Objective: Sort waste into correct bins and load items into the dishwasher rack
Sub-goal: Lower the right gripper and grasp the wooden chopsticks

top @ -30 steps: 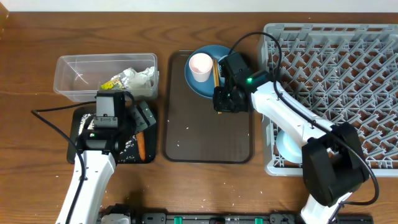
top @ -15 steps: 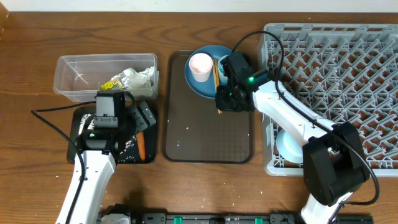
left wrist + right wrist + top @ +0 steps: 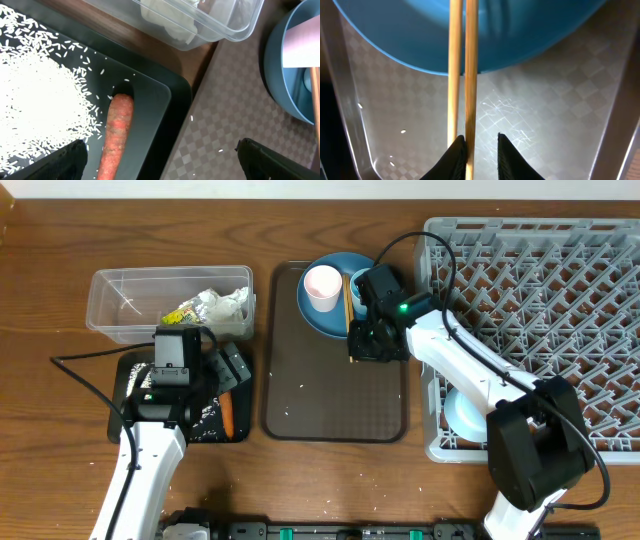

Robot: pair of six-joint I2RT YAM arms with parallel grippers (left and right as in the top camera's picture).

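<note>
The wooden chopsticks (image 3: pixel 347 305) lie with one end on the dark-blue plate (image 3: pixel 318 320) and the other on the brown serving tray (image 3: pixel 330 395). My right gripper (image 3: pixel 366 345) hovers over their lower end. In the right wrist view its jaws (image 3: pixel 481 136) stand narrowly apart. One chopstick (image 3: pixel 471 75) runs between them against the left finger, a gap shows to the right finger, and the other chopstick (image 3: pixel 454 75) passes outside. A pink cup (image 3: pixel 322 286) stands on the plate. My left gripper (image 3: pixel 160 152) is wide open and empty above the carrot piece (image 3: pixel 117 130) and rice (image 3: pixel 35 95) in the black tray (image 3: pixel 160 95).
The clear tub (image 3: pixel 120 300) holds the crumpled wrapper (image 3: pixel 212 308). The grey rack (image 3: pixel 560 280) fills the right side, with a light-blue bowl (image 3: pixel 462 415) at its near-left corner. A few rice grains (image 3: pixel 302 388) lie scattered on the brown tray.
My right gripper has shifted slightly to the right over the chopsticks' lower end, and the chopsticks nudged with it. The left arm has not moved.
</note>
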